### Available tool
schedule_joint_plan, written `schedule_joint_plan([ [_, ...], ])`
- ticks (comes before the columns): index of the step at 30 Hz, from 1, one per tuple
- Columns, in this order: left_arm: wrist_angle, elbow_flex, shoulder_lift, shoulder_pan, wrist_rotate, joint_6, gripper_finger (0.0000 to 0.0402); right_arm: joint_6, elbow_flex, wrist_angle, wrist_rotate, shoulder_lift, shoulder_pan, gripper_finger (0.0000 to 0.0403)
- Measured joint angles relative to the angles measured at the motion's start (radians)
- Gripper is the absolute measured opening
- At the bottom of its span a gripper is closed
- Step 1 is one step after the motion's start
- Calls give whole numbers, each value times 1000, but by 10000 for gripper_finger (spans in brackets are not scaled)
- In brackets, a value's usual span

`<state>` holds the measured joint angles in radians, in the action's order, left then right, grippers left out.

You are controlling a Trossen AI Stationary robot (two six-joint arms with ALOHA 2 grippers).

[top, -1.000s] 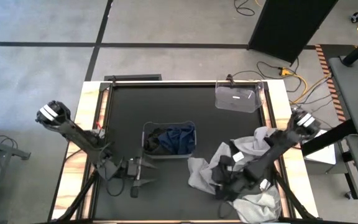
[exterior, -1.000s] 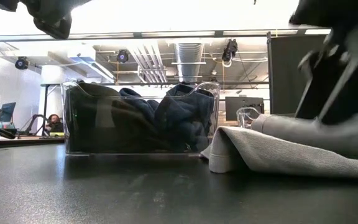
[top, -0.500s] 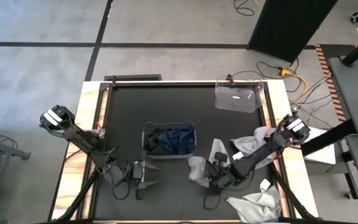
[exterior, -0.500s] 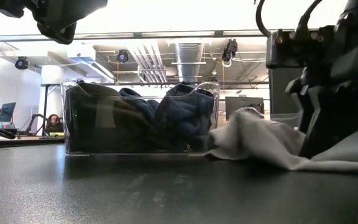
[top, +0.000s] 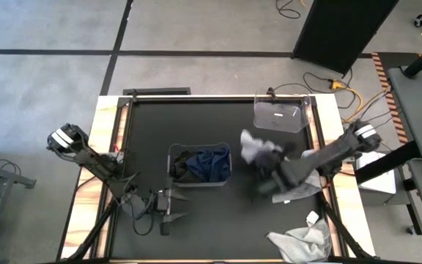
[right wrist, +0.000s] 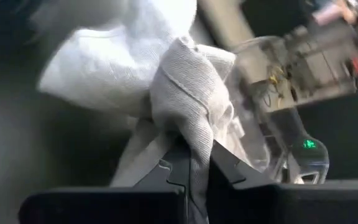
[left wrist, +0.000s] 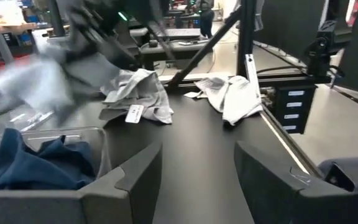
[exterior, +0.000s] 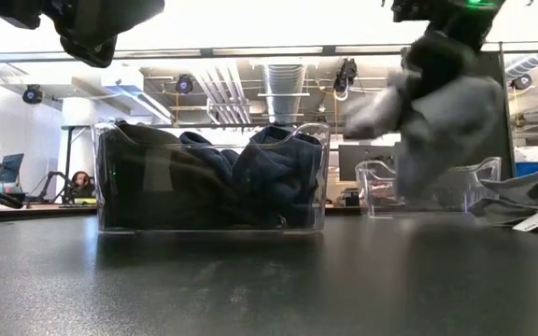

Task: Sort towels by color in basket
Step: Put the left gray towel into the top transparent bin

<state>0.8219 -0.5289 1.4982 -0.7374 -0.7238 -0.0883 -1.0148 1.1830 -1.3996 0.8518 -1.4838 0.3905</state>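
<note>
Where it lay spread before, the right claw (right wrist: 191, 163) (pinching) lifts a grey towel (top: 253, 149).

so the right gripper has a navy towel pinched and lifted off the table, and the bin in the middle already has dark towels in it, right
Not quite: the towel pinched in the right gripper is light grey, not navy, as the right wrist view shows. The rest holds: it hangs clear of the table in the low view, and the middle bin already holds dark towels.

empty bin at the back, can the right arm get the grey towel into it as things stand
Probably yes: the right gripper holds a grey towel off the table, just short of the empty bin, with nothing between them.
</note>
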Motion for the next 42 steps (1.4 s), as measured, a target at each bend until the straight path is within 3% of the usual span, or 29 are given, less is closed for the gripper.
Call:
schedule_joint_plan([
  [4,4,0,0,11,-1,0,184,2,-10,-5,100,147,-225,15],
  [9,7,0,2,17,0,0,184,170,-15,105,79,242,-594,14],
  [11,7,0,3,17,0,-4,184,299,-19,216,-6,265,-737,14],
  [15,7,0,3,17,0,-35,184,493,-55,444,-371,249,-994,14],
  [19,-1,0,3,14,0,-90,184,522,-108,607,-564,189,-1157,13],
  [24,-15,0,3,10,1,-122,185,488,-137,620,-590,59,-1242,15],
  [27,-39,0,3,7,3,-158,185,451,-143,621,-569,-23,-1256,36],
  [35,-89,0,4,5,3,-246,185,421,-143,636,-543,-171,-1283,160],
  [42,-90,0,4,-6,3,-254,185,432,-117,618,-528,-132,-1285,246],
])
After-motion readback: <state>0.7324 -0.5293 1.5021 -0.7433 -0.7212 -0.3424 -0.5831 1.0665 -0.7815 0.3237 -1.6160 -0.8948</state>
